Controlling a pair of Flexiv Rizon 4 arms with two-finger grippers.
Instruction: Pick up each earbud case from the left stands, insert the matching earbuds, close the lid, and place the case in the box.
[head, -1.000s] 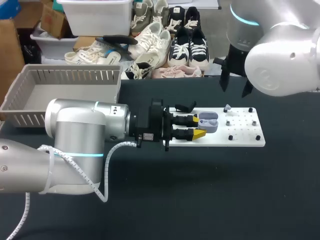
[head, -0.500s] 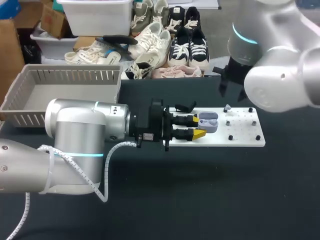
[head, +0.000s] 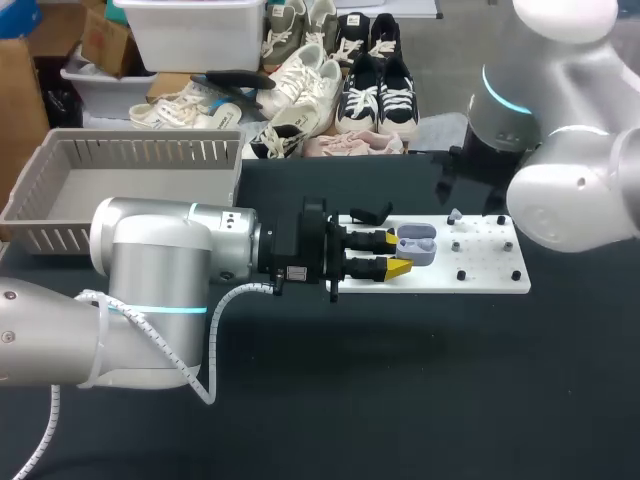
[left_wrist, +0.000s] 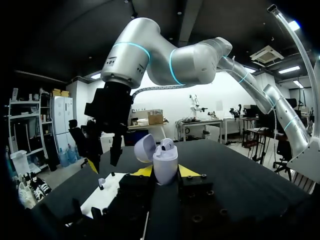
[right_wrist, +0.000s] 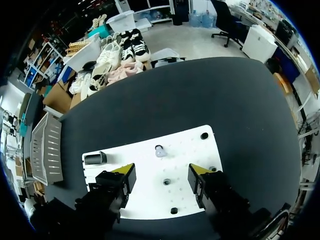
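The left gripper (left_wrist: 165, 172) is closed on the one earbud case (left_wrist: 165, 162) in sight, a yellow tip pressing on either side. The case stands with its long axis running out along the fingers and its lid swung back on the side toward the other arm. One earbud (left_wrist: 167, 145) sits in it; whether the second pocket is filled I cannot tell. The right gripper (right_wrist: 160, 180) hangs wide open and empty over the white board (right_wrist: 190, 145). A single loose earbud (right_wrist: 159, 150) sits on that board, below the gripper and just ahead of the gap between its fingers, well clear of both tips. That is the relation the next move likely turns on: the right arm is plainly the nearer one, and as I judge it needs to come down over that earbud and then carry it to the open case, which waits off to one side of it above the board's near end. Several small dark pegs and one dark block (right_wrist: 93, 158) also stand on the board. One grey box (head: 130, 150) rests on the bench (head: 400, 380), far behind the left gripper.
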